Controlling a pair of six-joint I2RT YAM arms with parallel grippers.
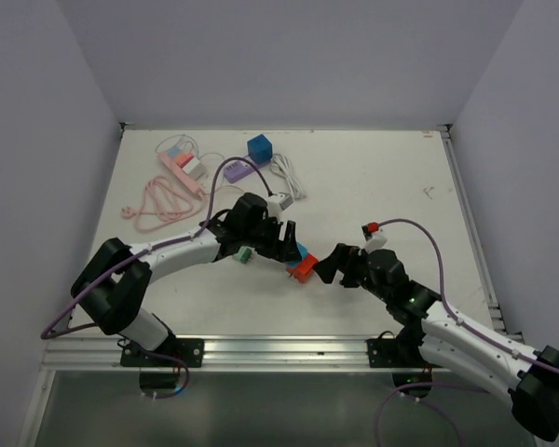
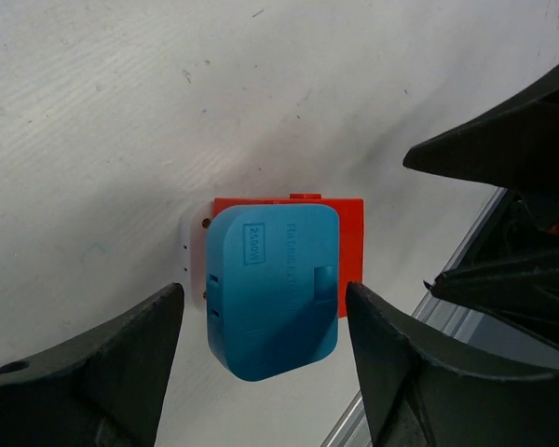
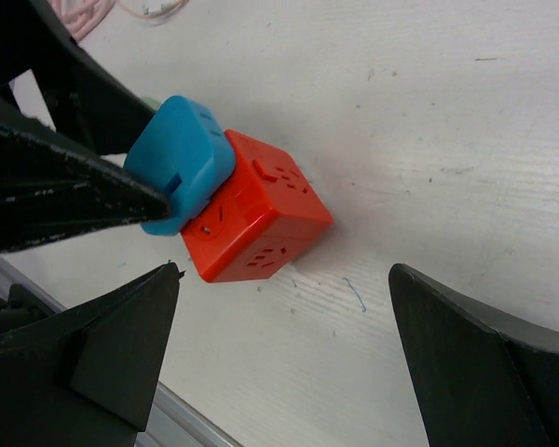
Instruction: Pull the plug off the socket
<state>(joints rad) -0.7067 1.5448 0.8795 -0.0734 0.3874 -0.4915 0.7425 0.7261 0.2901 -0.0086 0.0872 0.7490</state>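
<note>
The blue plug (image 2: 272,289) sits seated in the red cube socket (image 3: 261,219), which rests on the white table (image 1: 373,177) near its front edge, between the two arms. From above the plug is mostly hidden under the left gripper (image 2: 261,307). That gripper's jaws are spread, one finger (image 2: 121,354) on each side of the plug; whether either pad touches it cannot be told. The right gripper (image 3: 284,279) hangs near the socket, jaws wide apart, holding nothing. Far back lie a pink power strip (image 1: 182,168) and a blue adapter (image 1: 260,148) – details too small to read.
</note>
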